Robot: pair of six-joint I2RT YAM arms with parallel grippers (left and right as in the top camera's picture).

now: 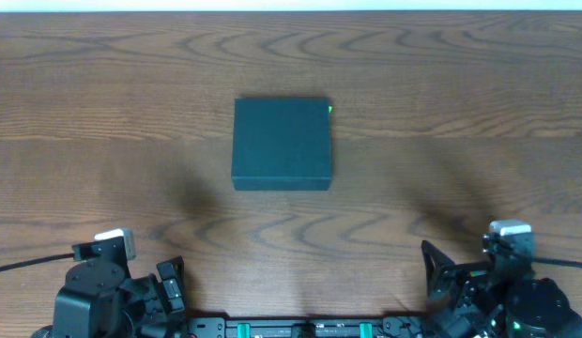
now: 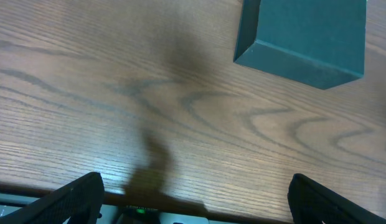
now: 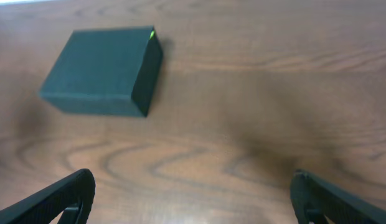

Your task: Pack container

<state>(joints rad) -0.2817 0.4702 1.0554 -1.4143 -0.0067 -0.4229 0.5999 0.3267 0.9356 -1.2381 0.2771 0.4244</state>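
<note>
The container (image 1: 282,143) is a dark teal square box with its lid shut, lying flat in the middle of the wooden table. A small bright green bit shows at its far right corner. It also shows in the left wrist view (image 2: 311,37) at the top right and in the right wrist view (image 3: 103,71) at the upper left. My left gripper (image 2: 193,202) is open and empty near the table's front left edge. My right gripper (image 3: 193,199) is open and empty near the front right edge. Both are well short of the box.
The wooden table (image 1: 460,141) fills the view. The left arm's base (image 1: 103,291) and the right arm's base (image 1: 497,282) sit at the front edge. No snack packets show.
</note>
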